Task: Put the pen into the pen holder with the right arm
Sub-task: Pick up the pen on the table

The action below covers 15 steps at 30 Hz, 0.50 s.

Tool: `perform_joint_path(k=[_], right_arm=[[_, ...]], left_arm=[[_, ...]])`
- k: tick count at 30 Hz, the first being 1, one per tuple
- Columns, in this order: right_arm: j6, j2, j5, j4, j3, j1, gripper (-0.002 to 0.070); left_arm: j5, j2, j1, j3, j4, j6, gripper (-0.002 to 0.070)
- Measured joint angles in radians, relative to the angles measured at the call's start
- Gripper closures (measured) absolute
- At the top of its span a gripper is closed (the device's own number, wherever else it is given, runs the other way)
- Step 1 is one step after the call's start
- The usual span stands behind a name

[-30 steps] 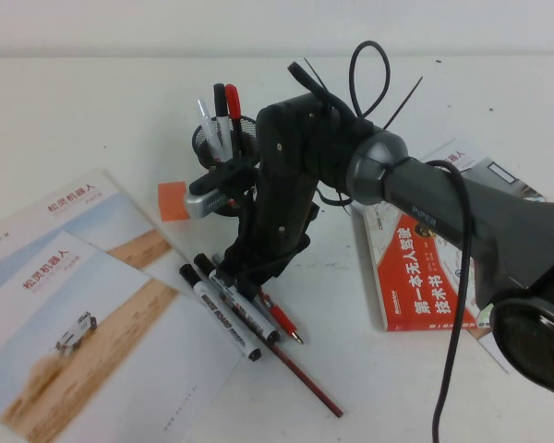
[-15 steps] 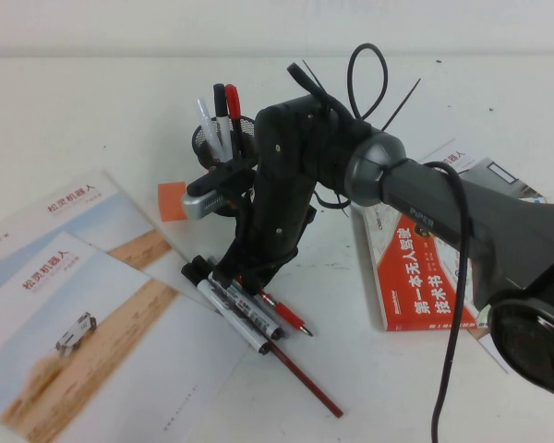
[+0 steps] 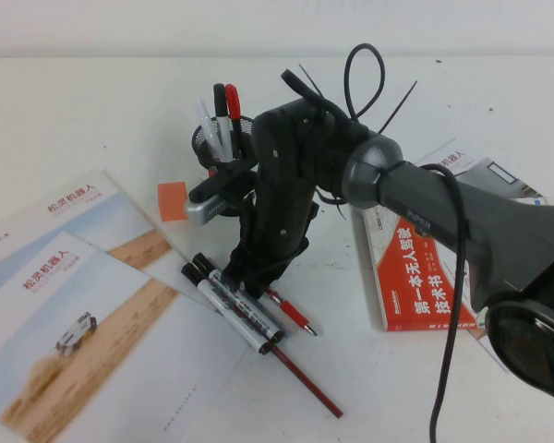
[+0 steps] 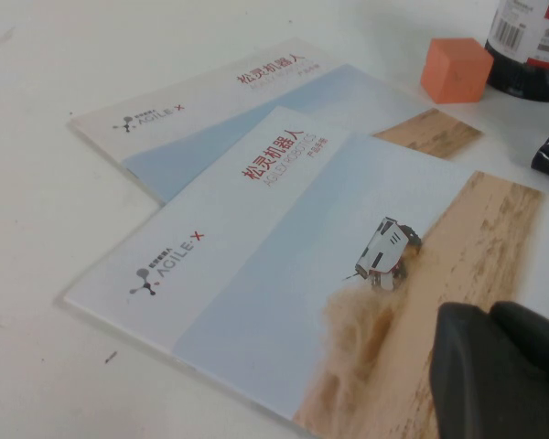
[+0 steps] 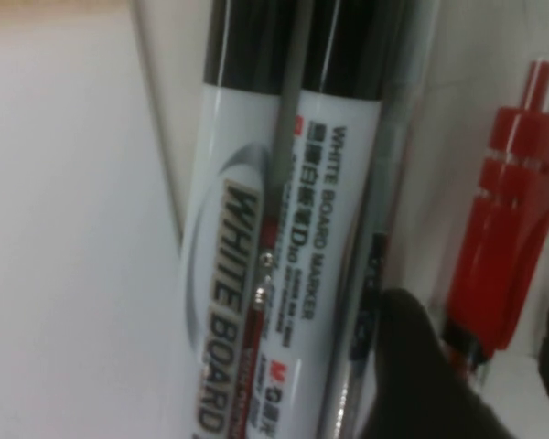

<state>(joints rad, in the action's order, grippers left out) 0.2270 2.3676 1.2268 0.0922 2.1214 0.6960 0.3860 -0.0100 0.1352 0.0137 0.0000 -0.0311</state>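
High view: my right gripper (image 3: pixel 243 281) is down on the tabletop (image 3: pixel 92 101) among the markers (image 3: pixel 233 306), wrist pointed almost straight down so the fingers reach the pen (image 3: pixel 291 312), which lies flat just beside the markers with its tip poking out toward the book (image 3: pixel 425 268). The holder (image 3: pixel 223 143) stands behind the arm, already stuffed with pens.

Right wrist view gives what the arm hides from above: one dark finger (image 5: pixel 412 366) sits between marker and pen (image 5: pixel 503 219), another edges in beyond, so they straddle the red clip but look parted, not yet clamped.

Left wrist view shows only my left gripper (image 4: pixel 499 370) parked over the brochures (image 4: pixel 284 238), near the orange cube (image 4: pixel 455 69); it is shut, holding nothing.
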Motion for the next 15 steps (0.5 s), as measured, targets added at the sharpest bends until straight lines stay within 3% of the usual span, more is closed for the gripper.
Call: perform_joint_path(k=[4,9,15], right_arm=[[0.002,0.0,0.0,-0.012,0.0,0.003,0.0403],[0.002,0.0,-0.002,-0.027,0.0,0.003,0.0582],[-0.006,-0.04,-0.019,-0.003,-0.008,0.003,0.0577]], left_arm=[[0.0,0.0,0.0,0.0,0.0,0.0,0.0676],[0.0,0.0,0.0,0.0,0.0,0.0,0.0676],[0.0,0.0,0.0,0.0,0.0,0.0,0.0676]])
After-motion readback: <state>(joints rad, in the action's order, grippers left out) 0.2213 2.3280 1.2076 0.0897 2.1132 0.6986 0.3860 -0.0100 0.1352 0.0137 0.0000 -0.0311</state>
